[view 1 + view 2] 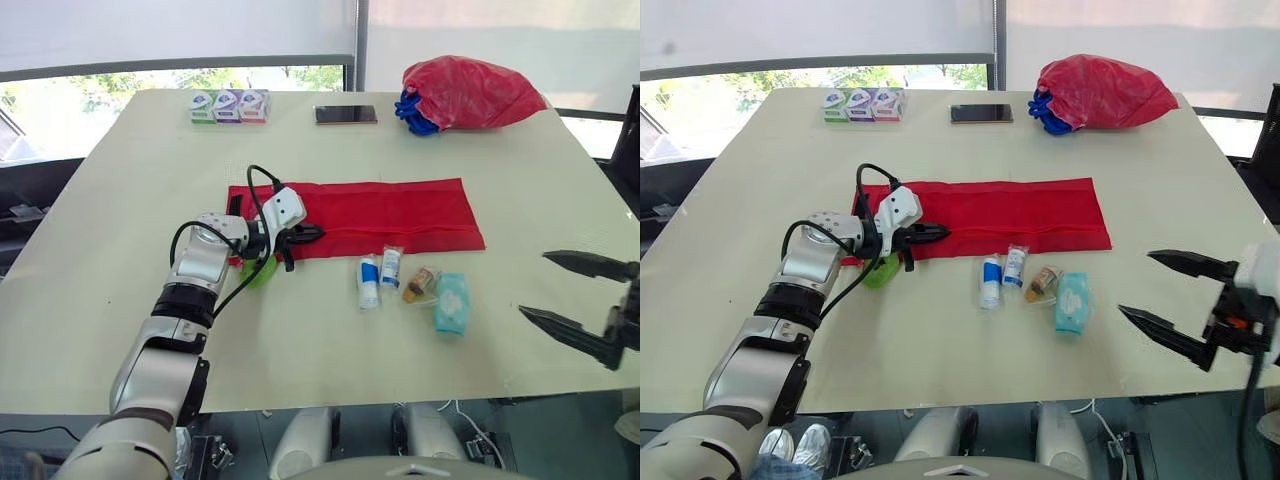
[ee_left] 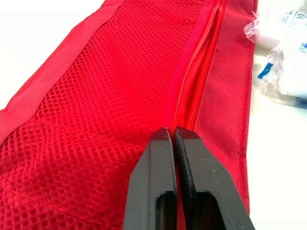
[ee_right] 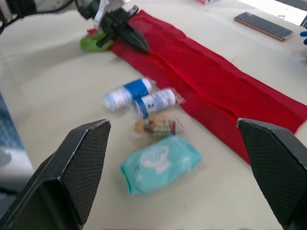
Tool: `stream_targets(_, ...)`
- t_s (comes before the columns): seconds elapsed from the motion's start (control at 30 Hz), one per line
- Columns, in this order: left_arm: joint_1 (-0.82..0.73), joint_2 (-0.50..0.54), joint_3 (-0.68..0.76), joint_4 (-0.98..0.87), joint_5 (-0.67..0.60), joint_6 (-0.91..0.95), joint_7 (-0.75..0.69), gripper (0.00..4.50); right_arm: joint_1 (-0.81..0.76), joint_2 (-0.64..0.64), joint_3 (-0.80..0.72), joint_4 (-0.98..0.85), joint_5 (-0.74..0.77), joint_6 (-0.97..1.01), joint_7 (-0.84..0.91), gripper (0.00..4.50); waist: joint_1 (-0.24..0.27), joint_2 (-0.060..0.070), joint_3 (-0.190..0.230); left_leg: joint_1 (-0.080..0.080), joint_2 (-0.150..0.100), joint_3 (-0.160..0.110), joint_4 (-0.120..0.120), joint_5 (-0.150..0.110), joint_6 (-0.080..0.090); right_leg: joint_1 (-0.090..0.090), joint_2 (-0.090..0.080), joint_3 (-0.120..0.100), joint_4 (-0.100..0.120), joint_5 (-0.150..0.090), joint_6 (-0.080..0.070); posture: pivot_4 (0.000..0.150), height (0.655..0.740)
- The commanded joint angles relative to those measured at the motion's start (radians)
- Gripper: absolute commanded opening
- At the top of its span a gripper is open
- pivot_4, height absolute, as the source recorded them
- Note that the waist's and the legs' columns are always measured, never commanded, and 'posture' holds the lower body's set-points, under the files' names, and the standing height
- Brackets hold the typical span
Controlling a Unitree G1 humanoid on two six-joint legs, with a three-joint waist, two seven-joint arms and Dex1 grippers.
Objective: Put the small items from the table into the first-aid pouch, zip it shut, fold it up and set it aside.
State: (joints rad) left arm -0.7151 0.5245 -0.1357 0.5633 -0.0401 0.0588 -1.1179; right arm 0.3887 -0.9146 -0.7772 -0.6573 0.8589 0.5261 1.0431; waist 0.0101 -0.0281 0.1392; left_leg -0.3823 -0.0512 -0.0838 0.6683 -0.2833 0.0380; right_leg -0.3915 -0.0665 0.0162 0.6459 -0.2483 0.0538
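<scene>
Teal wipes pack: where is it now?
In the head views the wipes pack lies right of centre, nearer the robot than the red pouch's right end, beside the small brown packet.

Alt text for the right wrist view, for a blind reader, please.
The open right pincer frames a teal wipes pack, two small white-and-blue items and a small packet beside a red mesh pouch, with the left pincer at the pouch's far end.

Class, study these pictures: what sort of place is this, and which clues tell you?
Probably an indoor workroom or office: a large pale table, a window with a roller blind partly down and greenery outside, and a phone on the table.
</scene>
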Motion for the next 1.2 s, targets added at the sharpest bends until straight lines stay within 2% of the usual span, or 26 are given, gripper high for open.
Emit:
stream_targets(0.03, -0.029, 0.002, -0.002, 0.001, -0.002, -0.019, -0.009, 0.19, -0.009, -0.038, -0.093, 0.041, -0.004, -0.025, 0.076, 4.50, 0.001, 0.000, 0.000, 0.000, 0.000, 0.000, 0.000, 0.000, 0.000, 0.000, 0.000, 0.000, 0.000, 0.000, 0.000, 0.150, 0.7400)
stream_targets(0.2, -0.037, 0.003, -0.003, 0.017, -0.001, -0.030, -0.013, 0.19, -0.029, -0.055, -0.112, 0.063, 0.004, -0.009, 0.099, 4.50, 0.003, 0.000, 0.000, 0.000, 0.000, 0.000, 0.000, 0.000, 0.000, 0.000, -0.001, 0.000, 0.000, 0.000, 0.000, 0.150, 0.7400)
stream_targets(0.4, -0.047, 0.001, -0.010, 0.034, 0.002, -0.043, -0.011, 0.19, -0.087, -0.004, 0.058, -0.067, 0.013, 0.047, -0.100, 4.50, 0.003, 0.000, 0.000, -0.001, 0.000, -0.001, 0.000, 0.000, 0.000, 0.000, -0.001, 0.000, 0.000, 0.000, 0.000, 0.150, 0.7400)
stream_targets(0.5, -0.047, -0.002, -0.013, 0.034, 0.001, -0.044, -0.007, 0.19, -0.140, 0.060, 0.258, -0.184, 0.018, 0.101, -0.279, 4.50, 0.003, 0.000, 0.000, -0.001, -0.001, -0.001, 0.000, 0.001, -0.002, 0.000, -0.003, 0.000, 0.000, 0.000, 0.000, 0.150, 0.7400)
stream_targets(0.6, -0.049, -0.008, -0.018, 0.037, 0.002, -0.045, -0.005, 0.19, -0.290, 0.144, 0.498, -0.229, 0.003, 0.171, -0.452, 4.50, 0.001, 0.000, 0.000, -0.001, -0.001, -0.001, 0.000, 0.002, -0.005, -0.001, -0.003, 0.000, 0.000, 0.000, 0.000, 0.150, 0.7400)
stream_targets(0.77, -0.072, -0.023, -0.026, 0.073, 0.011, -0.057, -0.002, 0.19, -0.483, 0.239, 0.807, -0.192, -0.137, 0.274, -0.602, 4.50, 0.003, 0.000, 0.000, -0.002, -0.001, -0.001, 0.000, 0.003, -0.005, -0.002, -0.002, -0.001, 0.000, 0.000, 0.000, 0.150, 0.7400)
stream_targets(0.9, -0.090, -0.041, -0.030, 0.116, 0.022, -0.075, 0.006, 0.19, -0.599, 0.303, 0.976, -0.121, -0.222, 0.348, -0.660, 4.50, 0.003, 0.000, 0.000, -0.002, -0.002, -0.002, 0.001, 0.003, -0.005, -0.003, -0.003, -0.002, -0.001, 0.000, 0.000, 0.150, 0.7400)
stream_targets(1.03, -0.093, -0.053, -0.033, 0.130, 0.026, -0.079, 0.004, 0.19, -0.679, 0.370, 1.068, -0.046, -0.250, 0.472, -0.713, 4.50, -0.002, 0.000, 0.000, -0.002, -0.003, -0.002, 0.001, 0.003, -0.005, -0.003, -0.002, -0.003, 0.000, 0.000, 0.000, 0.150, 0.7400)
stream_targets(1.2, -0.103, -0.063, -0.026, 0.142, 0.032, -0.077, 0.009, 0.19, -0.739, 0.465, 1.068, 0.022, -0.274, 0.617, -0.795, 4.50, -0.006, 0.000, 0.000, -0.002, -0.003, -0.002, 0.001, 0.003, -0.005, -0.003, -0.002, -0.002, 0.001, 0.000, 0.000, 0.150, 0.7400)
